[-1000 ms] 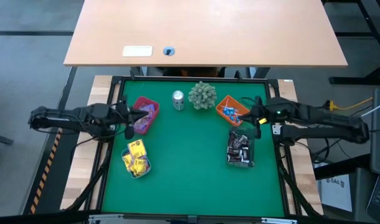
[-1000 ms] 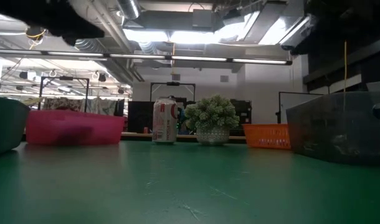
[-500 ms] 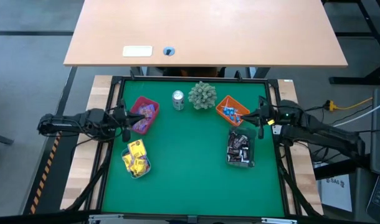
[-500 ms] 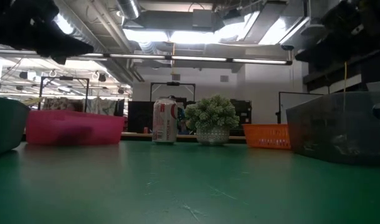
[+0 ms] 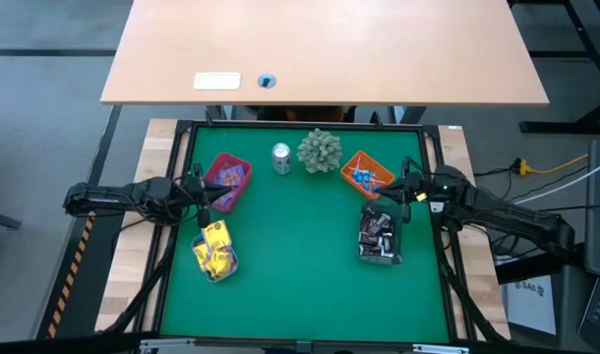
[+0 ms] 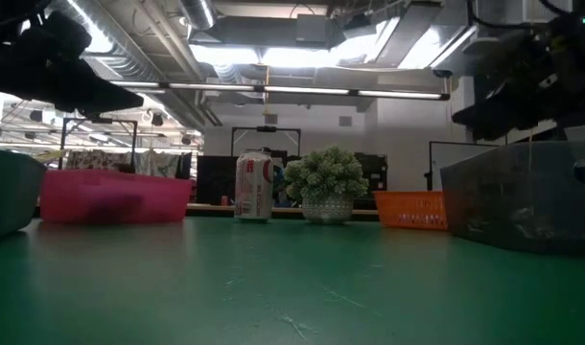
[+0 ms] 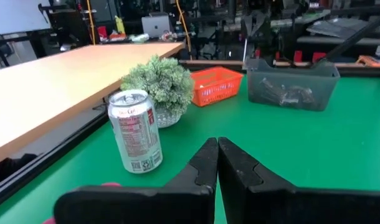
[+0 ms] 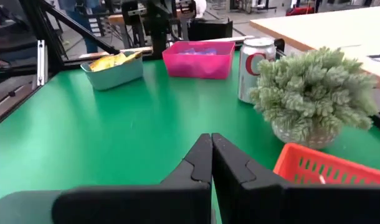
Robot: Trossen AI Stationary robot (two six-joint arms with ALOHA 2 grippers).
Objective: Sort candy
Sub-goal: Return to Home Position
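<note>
I judge the sort finished, with only the parking of the arms left. Taking the silver can as my mark: the pink bin sits just beside it on the left arm's side, with the purple candy inside. The pale blue bin lies farther from the can the same way, toward the near edge, and holds the yellow candy. The green plant ball stands just beside the can on the right arm's side. The orange bin sits past the plant from the can and carries the tiny blue pieces. The dark bin is farther off on that side and nearer me, with the brown bars piled in it.

In the high view I find no sweet lying loose on the green bench. Small pieces could hide behind the bin walls, so I call that likely, not certain.

The left claw hangs above the pink bin, its fingers pressed together on nothing. The right claw hovers past the orange bin from the can, likewise closed tight and empty. What remains, as I read it, is drawing both arms to their rest pose.
</note>
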